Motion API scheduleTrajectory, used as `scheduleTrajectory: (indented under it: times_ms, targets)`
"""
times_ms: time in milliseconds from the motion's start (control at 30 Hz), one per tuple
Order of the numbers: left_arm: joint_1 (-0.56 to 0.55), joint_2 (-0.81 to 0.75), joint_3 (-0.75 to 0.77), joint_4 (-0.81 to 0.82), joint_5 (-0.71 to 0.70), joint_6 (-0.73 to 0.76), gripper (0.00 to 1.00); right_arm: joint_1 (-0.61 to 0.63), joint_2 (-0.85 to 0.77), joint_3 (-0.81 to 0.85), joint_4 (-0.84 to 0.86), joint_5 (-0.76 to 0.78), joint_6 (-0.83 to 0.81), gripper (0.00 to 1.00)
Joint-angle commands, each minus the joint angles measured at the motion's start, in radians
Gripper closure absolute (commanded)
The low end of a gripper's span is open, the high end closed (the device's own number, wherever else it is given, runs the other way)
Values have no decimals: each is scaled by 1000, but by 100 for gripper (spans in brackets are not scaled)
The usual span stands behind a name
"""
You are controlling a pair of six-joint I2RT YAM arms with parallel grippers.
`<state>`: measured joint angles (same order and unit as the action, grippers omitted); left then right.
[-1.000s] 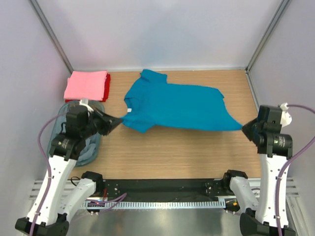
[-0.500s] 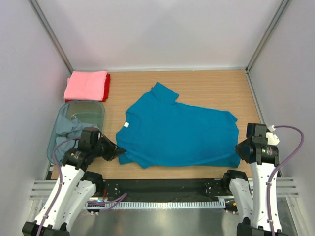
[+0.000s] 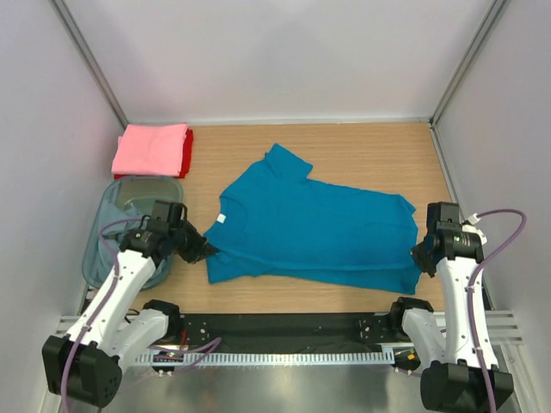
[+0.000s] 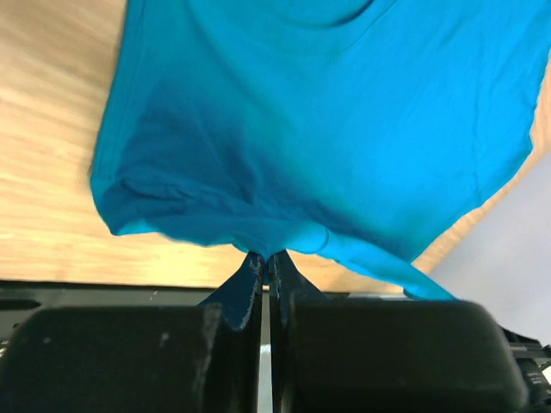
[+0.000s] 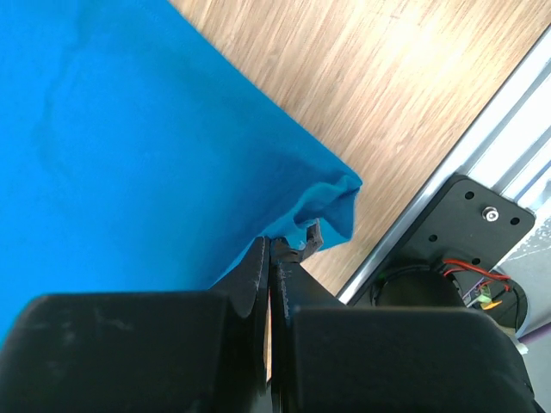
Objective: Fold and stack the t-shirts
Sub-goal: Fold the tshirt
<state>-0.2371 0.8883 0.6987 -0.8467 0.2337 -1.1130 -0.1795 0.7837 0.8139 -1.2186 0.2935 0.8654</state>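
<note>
Teal blue t-shirt [image 3: 314, 232] spread flat mid-table, pink t-shirt [image 3: 151, 148] folded atop red t-shirt [image 3: 187, 151], far-left corner.

Pale grey walls [image 3: 284, 52], metal corner posts [image 3: 89, 60], light wooden tabletop [image 3: 362, 142], black rail [image 3: 284, 325] at near edge

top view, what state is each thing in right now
teal t-shirt, spread out, unfolded, pinched at two corners
pink t-shirt, folded, top of stack
red t-shirt, folded, under pink t-shirt
bin, upright, grey-blue cloth inside
left pincer, shut on teal t-shirt
right pincer, shut on teal t-shirt
</note>
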Motion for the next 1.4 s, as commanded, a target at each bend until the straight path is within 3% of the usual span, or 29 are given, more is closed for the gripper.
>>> scheduleTrajectory:
  times_ms: [0,267,600,933,1367]
  targets:
    - [1,53,64,63,-71,13,100,2,12,-5,39,75,24,99]
    - [-13,312,209,138,-79,65,100,2,98,2,74,108,49,99]
    - [-31,518,363,218,-63,221,100,2,226,-31,111,137,81,99]
    - [-146,679,515,215,-71,354,100,2,298,-33,113,164,100,99]
    - [-157,859,674,112,-152,436,100,0,364,-35,129,203,130,99]
